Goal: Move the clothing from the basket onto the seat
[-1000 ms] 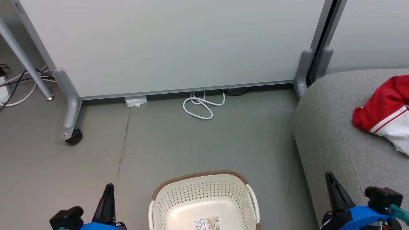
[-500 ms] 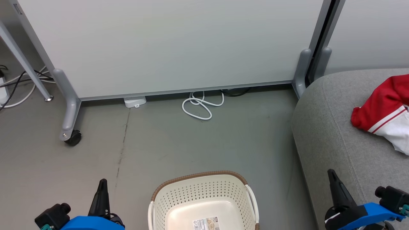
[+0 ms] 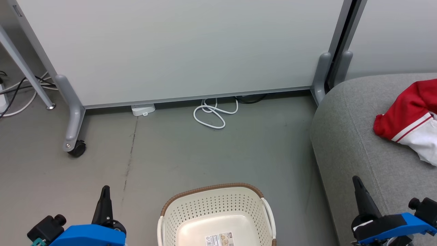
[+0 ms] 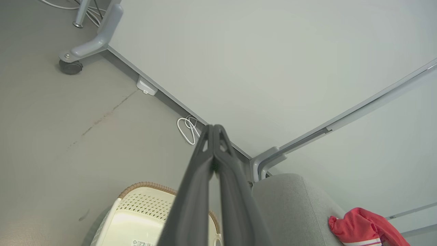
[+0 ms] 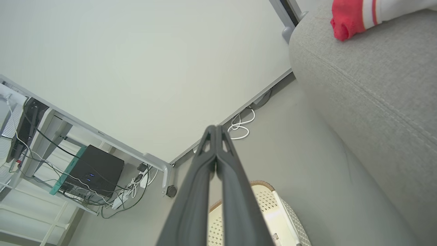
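Note:
The cream basket with its brown rim stands on the floor at the bottom centre, and its visible inside holds just a label. Red and white clothing lies on the grey sofa seat at the right. The same clothing appears low right in the left wrist view and the clothing top right in the right wrist view. My left gripper is shut, left of the basket. My right gripper is shut over the sofa's front edge. Both hold nothing.
A pale partition panel on grey castor legs closes off the back. A coiled white cable and a white adapter lie at its base. Desk legs and cables sit far left; a black computer box stands under the desk.
Both grippers have drawn slightly higher and outward in the head view. The whole picture has shifted slightly left, so the camera moved. Basket and clothing stay put.

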{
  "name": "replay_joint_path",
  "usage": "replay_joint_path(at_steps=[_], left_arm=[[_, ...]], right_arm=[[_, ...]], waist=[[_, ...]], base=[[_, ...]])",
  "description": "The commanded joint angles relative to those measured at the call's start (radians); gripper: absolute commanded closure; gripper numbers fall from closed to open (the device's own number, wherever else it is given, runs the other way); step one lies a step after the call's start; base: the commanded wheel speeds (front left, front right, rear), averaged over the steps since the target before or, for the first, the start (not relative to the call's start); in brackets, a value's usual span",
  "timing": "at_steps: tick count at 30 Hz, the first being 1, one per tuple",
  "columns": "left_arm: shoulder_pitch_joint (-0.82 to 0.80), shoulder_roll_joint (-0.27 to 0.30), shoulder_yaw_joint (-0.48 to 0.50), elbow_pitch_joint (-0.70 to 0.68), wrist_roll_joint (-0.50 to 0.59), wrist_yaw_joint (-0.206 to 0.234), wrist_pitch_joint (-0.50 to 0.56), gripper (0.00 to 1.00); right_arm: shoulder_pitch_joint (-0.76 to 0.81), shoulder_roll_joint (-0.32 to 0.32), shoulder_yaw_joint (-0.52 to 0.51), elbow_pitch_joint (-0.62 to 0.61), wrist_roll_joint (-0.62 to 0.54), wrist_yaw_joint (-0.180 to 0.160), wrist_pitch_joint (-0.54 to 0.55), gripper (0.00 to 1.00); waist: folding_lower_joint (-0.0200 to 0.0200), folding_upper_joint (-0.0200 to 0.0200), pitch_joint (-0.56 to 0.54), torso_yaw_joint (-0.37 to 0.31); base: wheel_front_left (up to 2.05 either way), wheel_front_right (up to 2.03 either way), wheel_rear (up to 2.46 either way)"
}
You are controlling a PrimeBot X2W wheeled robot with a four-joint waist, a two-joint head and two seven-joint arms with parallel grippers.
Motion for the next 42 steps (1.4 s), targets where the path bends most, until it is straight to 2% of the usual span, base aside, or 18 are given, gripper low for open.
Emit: replay_joint_path(at_steps=[1, 42], left_arm=[[-0.031, 0.003, 0.010, -0.018, -0.030, -0.001, 0.008, 1.00], [-0.066, -0.023, 0.081, -0.070, -0.423, -0.001, 0.125, 1.00]], right_arm=[[-0.031, -0.004, -0.004, -0.010, 0.036, 0.000, 0.005, 1.00], [-0.069, -0.007, -0.016, -0.001, 0.494, 0.000, 0.063, 1.00]], waist=[[0.0000, 0.0000, 0.000, 0.000], [-0.0001, 0.0000, -0.006, -0.013]], base=[[0.00, 0.00, 0.00], [0.00, 0.00, 0.00]])
